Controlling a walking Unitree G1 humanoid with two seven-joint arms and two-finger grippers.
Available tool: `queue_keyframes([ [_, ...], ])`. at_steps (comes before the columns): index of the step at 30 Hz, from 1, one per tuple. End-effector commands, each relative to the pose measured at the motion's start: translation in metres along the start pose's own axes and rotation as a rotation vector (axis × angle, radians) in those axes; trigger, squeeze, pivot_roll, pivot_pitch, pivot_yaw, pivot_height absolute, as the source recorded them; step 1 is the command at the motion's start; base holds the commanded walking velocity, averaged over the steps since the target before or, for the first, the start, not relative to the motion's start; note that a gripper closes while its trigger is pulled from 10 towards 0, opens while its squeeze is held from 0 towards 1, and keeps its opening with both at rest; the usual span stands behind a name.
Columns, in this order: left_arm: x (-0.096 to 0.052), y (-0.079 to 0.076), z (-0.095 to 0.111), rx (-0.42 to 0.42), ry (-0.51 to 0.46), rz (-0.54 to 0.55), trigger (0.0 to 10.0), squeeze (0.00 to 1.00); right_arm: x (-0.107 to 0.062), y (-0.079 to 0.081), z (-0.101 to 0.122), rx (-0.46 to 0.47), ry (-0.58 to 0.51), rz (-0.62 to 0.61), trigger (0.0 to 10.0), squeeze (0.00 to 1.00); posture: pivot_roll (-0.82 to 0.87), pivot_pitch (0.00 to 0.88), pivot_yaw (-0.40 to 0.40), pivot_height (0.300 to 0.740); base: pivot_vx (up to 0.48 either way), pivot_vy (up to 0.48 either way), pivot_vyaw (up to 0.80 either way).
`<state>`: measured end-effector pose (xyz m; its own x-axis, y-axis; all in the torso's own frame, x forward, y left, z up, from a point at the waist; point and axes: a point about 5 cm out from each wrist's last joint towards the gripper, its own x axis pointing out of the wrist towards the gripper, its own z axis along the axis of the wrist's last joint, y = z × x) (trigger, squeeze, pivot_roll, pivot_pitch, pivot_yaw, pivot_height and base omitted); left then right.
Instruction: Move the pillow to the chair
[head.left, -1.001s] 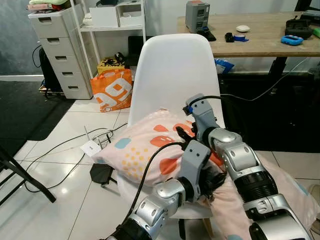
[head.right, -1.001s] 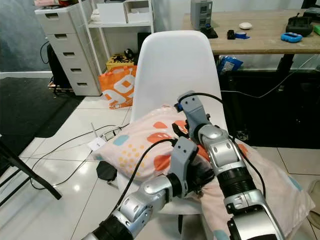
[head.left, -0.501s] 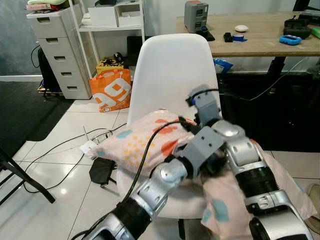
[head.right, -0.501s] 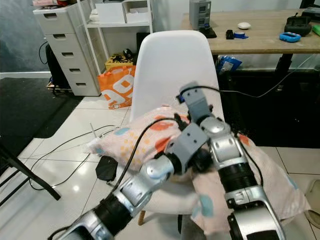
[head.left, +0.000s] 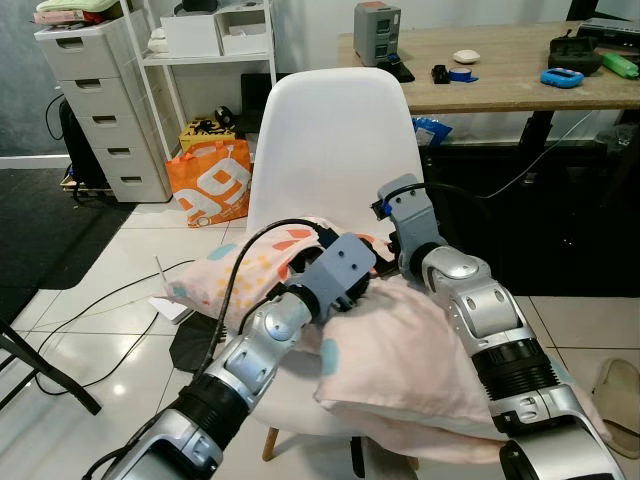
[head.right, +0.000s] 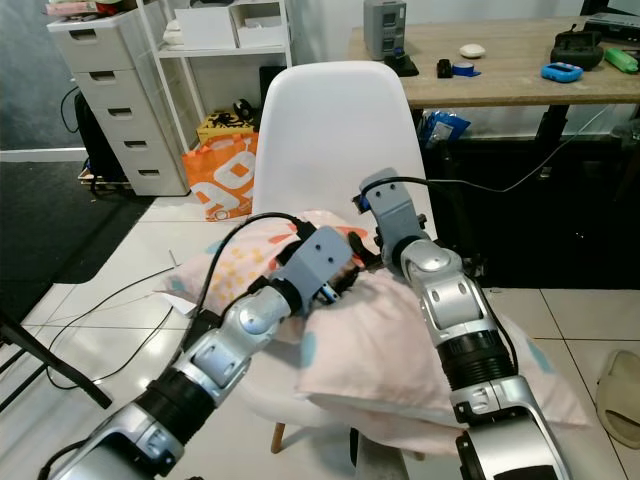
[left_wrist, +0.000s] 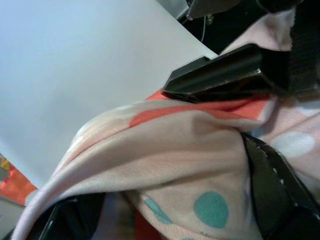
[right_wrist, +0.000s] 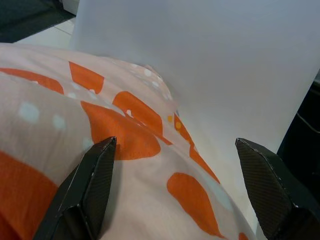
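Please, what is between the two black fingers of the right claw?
In the right wrist view, the pillow bulges between the open fingers of the right claw, with the white chair back behind.

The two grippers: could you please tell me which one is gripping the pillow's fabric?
Neither: the left gripper's fingers are open, with a fold of the pillow between them. The right gripper hangs open over the pillow beside the white chair back.

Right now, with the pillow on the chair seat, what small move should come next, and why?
Probably draw the open left gripper back. The pillow already rests on the white chair, yet a fold of fabric lies between the open left jaws. The right gripper hovers open above the pillow, against the backrest.
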<state>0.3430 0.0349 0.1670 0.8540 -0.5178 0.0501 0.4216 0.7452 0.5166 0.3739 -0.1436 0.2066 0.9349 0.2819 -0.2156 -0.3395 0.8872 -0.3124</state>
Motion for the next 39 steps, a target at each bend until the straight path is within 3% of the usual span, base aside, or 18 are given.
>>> queue_keyframes([
  [1, -0.008, 0.024, -0.019, 0.086, 0.101, 0.039, 10.0, 0.0, 0.001, 0.006, -0.008, 0.049, 0.009, 0.037, 10.0, 0.0, -0.29, 0.078, 0.071, 0.565, 0.0, 0.0, 0.0],
  [4, -0.016, 0.036, -0.024, 0.083, 0.14, -0.013, 10.0, 0.0, 0.0, 0.01, -0.006, 0.099, -0.017, 0.071, 10.0, 0.0, -0.29, 0.08, 0.072, 0.565, 0.0, 0.0, 0.0],
  [9, -0.038, 0.046, -0.026, -0.047, 0.136, -0.149, 10.0, 0.0, -0.002, 0.018, 0.001, 0.197, -0.092, 0.139, 10.0, 0.0, -0.29, 0.084, 0.075, 0.565, 0.0, 0.0, 0.0],
  [10, -0.038, 0.046, -0.026, -0.047, 0.136, -0.149, 10.0, 0.0, -0.002, 0.018, 0.001, 0.197, -0.092, 0.139, 10.0, 0.0, -0.29, 0.084, 0.075, 0.565, 0.0, 0.0, 0.0],
  [11, -0.047, 0.055, -0.03, -0.02, 0.157, -0.169, 10.0, 0.0, -0.003, 0.02, 0.004, 0.24, -0.126, 0.169, 10.0, 0.0, -0.29, 0.085, 0.077, 0.565, 0.0, 0.0, 0.0],
  [15, -0.051, 0.059, -0.033, 0.004, 0.175, -0.17, 10.0, 0.0, -0.004, 0.021, 0.005, 0.255, -0.137, 0.18, 10.0, 0.0, -0.29, 0.085, 0.077, 0.565, 0.0, 0.0, 0.0],
  [17, -0.076, 0.08, -0.042, 0.014, 0.275, -0.204, 10.0, 0.0, -0.007, 0.026, 0.007, 0.295, -0.172, 0.23, 10.0, 0.0, -0.28, 0.088, 0.082, 0.565, 0.0, 0.0, 0.0],
  [18, -0.076, 0.08, -0.042, 0.014, 0.275, -0.204, 10.0, 0.0, -0.007, 0.026, 0.007, 0.295, -0.172, 0.23, 10.0, 0.0, -0.28, 0.088, 0.082, 0.565, 0.0, 0.0, 0.0],
  [20, -0.098, 0.093, -0.043, -0.001, 0.353, -0.263, 10.0, 0.0, -0.009, 0.029, 0.007, 0.315, -0.186, 0.257, 10.0, 0.0, -0.28, 0.085, 0.08, 0.565, 0.0, 0.0, 0.0],
  [22, -0.098, 0.093, -0.043, -0.001, 0.353, -0.263, 10.0, 0.0, -0.009, 0.029, 0.007, 0.315, -0.186, 0.257, 10.0, 0.0, -0.28, 0.085, 0.08, 0.565, 0.0, 0.0, 0.0],
  [27, -0.128, 0.107, -0.036, 0.041, 0.44, -0.356, 10.0, 0.0, -0.011, 0.036, 0.006, 0.331, -0.199, 0.326, 10.0, 0.0, -0.27, 0.078, 0.077, 0.565, 0.0, 0.0, 0.0],
  [29, -0.128, 0.107, -0.036, 0.041, 0.44, -0.356, 10.0, 0.0, -0.011, 0.036, 0.006, 0.331, -0.199, 0.326, 10.0, 0.0, -0.27, 0.078, 0.077, 0.565, 0.0, 0.0, 0.0],
  [30, -0.139, 0.117, -0.037, 0.095, 0.503, -0.362, 10.0, 0.0, -0.012, 0.038, 0.006, 0.34, -0.209, 0.352, 10.0, 0.0, -0.27, 0.073, 0.078, 0.565, 0.0, 0.0, 0.0],
  [31, -0.139, 0.117, -0.037, 0.095, 0.503, -0.362, 10.0, 0.0, -0.012, 0.038, 0.006, 0.34, -0.209, 0.352, 10.0, 0.0, -0.27, 0.073, 0.078, 0.565, 0.0, 0.0, 0.0],
  [33, -0.156, 0.14, -0.04, 0.185, 0.606, -0.307, 10.0, 0.0, -0.014, 0.042, 0.007, 0.379, -0.235, 0.391, 10.0, 0.0, -0.27, 0.067, 0.078, 0.565, 0.0, 0.0, 0.0],
  [36, -0.16, 0.151, -0.029, 0.151, 0.559, -0.241, 10.0, 0.0, -0.015, 0.041, 0.007, 0.416, -0.245, 0.386, 10.0, 0.0, -0.27, 0.07, 0.079, 0.565, 0.0, 0.0, 0.0],
  [39, -0.161, 0.152, -0.022, 0.123, 0.538, -0.229, 10.0, 0.0, -0.016, 0.04, 0.007, 0.426, -0.247, 0.382, 10.0, 0.0, -0.27, 0.07, 0.079, 0.565, 0.0, 0.0, 0.0],
])
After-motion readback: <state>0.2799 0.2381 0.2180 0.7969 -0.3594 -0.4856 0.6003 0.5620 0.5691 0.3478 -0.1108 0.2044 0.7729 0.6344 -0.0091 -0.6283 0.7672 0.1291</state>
